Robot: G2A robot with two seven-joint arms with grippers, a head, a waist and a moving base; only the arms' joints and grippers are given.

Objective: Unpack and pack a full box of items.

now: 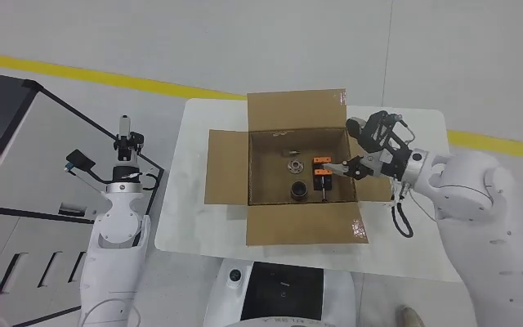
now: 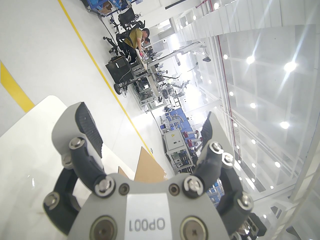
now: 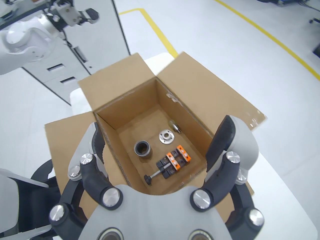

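An open cardboard box (image 1: 270, 194) stands mid-table with its flaps spread out. On its floor lie a black ring (image 3: 142, 149), a metal flange (image 3: 166, 136), a small metal part (image 3: 174, 125) and a black vise with orange jaws (image 3: 172, 162). My right gripper (image 3: 161, 136) hovers open over the box's right side, above the vise (image 1: 323, 172), holding nothing. My left gripper (image 2: 147, 128) is open and empty, held off the table's left side (image 1: 124, 141) and pointing away from the box.
The white table (image 1: 212, 131) has bare surface around the box. A grey cabinet (image 3: 100, 26) stands on the floor to the left, beyond the left arm. A yellow floor line (image 1: 98, 78) runs behind the table.
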